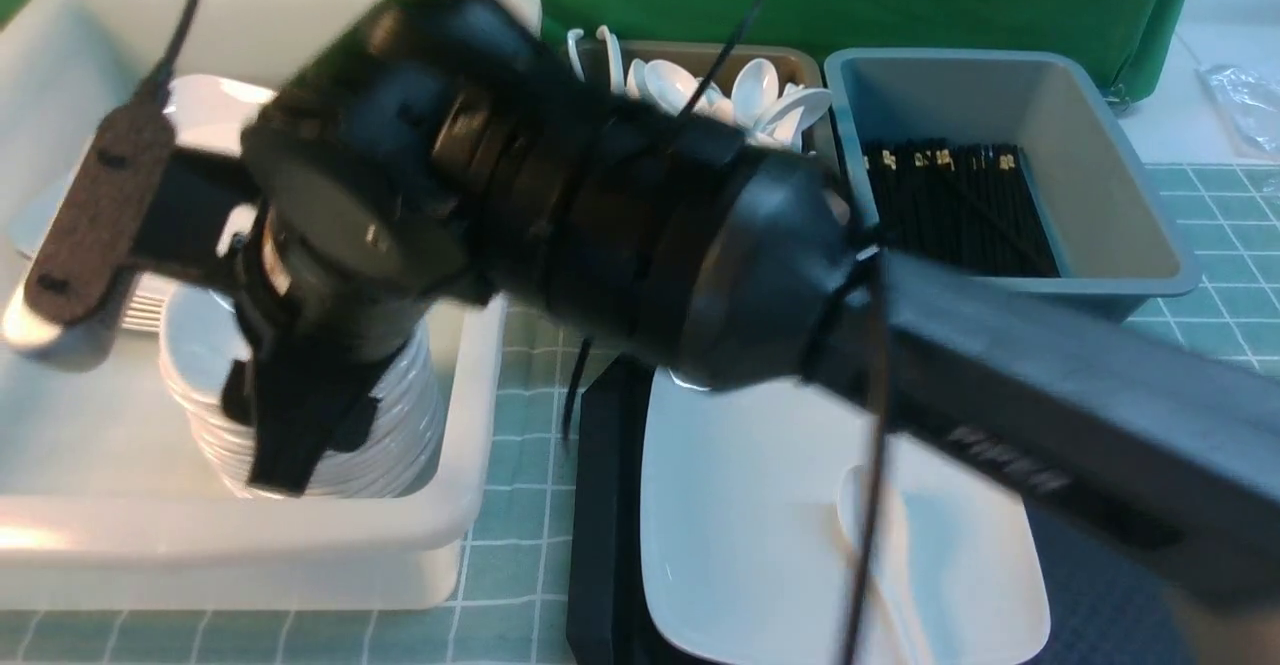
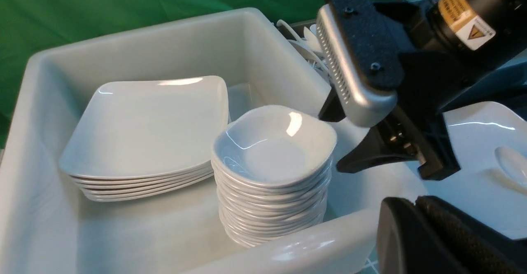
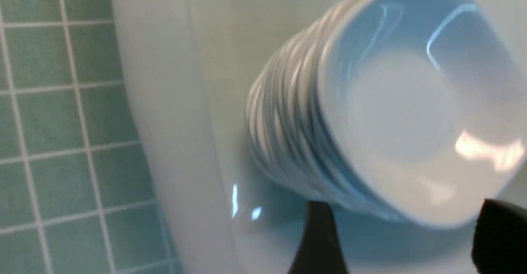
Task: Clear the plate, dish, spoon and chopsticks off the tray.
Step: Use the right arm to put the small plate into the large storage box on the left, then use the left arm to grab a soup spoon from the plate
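One dish tops the stack in the white tub beneath the right hand, spread apart; plate and spoon wait on the tray; chopsticks in the grey bin.

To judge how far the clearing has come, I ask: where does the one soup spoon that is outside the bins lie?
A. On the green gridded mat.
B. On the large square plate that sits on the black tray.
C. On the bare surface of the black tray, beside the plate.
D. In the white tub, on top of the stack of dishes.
B: the soup spoon lies on the large square plate, which sits on the black tray.
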`<move>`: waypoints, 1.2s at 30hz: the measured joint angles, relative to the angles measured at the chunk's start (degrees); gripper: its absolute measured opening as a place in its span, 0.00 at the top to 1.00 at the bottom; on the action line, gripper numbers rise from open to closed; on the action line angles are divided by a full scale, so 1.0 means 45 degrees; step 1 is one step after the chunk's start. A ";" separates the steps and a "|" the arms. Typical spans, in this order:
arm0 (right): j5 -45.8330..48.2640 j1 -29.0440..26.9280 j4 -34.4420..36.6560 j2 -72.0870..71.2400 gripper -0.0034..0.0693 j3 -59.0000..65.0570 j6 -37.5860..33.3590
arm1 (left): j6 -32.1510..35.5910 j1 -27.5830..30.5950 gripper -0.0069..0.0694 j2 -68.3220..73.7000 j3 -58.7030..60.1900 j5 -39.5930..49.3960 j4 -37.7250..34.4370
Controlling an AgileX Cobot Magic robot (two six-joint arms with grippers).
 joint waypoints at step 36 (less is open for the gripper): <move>0.1973 -0.2208 -0.2831 -1.8780 0.76 1.5780 0.9556 | 0.4094 -0.7524 0.91 1.4441 -0.0823 -0.5885 -0.8221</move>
